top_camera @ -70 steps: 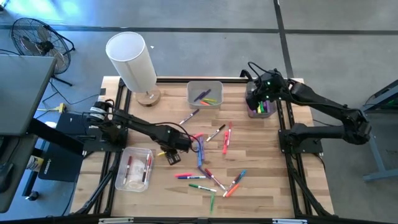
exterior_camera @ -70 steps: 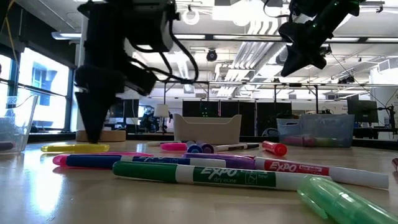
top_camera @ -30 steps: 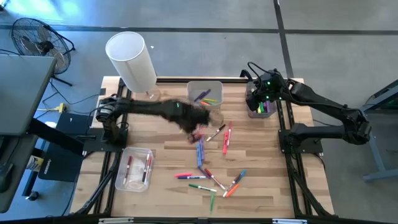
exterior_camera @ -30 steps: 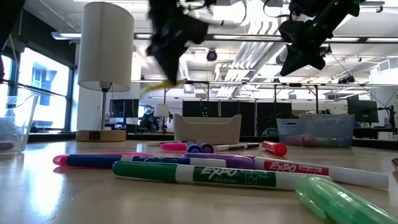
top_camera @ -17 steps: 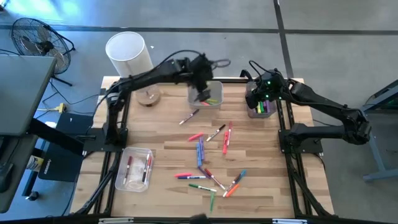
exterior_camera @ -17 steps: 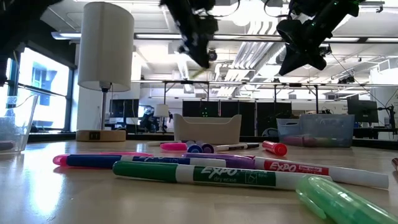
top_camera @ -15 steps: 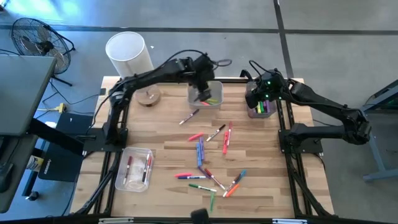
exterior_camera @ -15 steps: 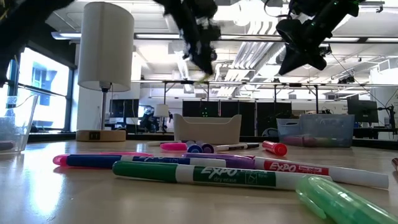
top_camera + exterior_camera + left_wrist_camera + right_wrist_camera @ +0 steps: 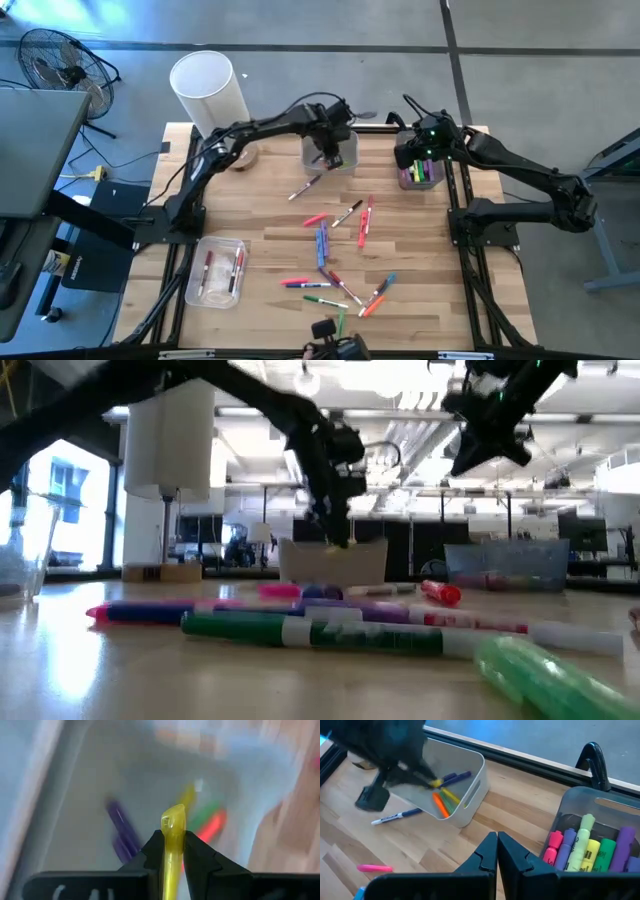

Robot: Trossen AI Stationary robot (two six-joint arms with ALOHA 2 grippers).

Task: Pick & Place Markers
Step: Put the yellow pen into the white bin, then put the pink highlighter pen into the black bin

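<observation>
My left gripper (image 9: 172,839) is shut on a yellow marker (image 9: 173,822) and hangs over the white bin (image 9: 330,150) at the table's far middle. Purple, yellow, green and red markers (image 9: 200,820) lie inside that bin. Many more markers (image 9: 335,262) lie scattered on the wooden table's middle. My right gripper (image 9: 497,844) is shut and holds nothing. It hovers above a clear bin of upright markers (image 9: 590,845) at the far right. My left gripper pinches the yellow marker between its two fingers (image 9: 197,855). The marker lies along the fingers, and its free end (image 9: 174,815) sticks out past their tips. The fingers slant steeply downward, and the marker is lifted clear above the white bin's floor.
A white lamp (image 9: 212,100) stands at the far left corner. A clear bin (image 9: 215,270) with a few red markers sits near the left front. A dark marker (image 9: 305,187) lies just in front of the white bin. Big markers (image 9: 330,630) fill the low view's foreground.
My left gripper has swung from above the table's middle toward the far edge, carrying the yellow marker. It has then sunk down over the white bin. My right arm has stayed in place over its bin.
</observation>
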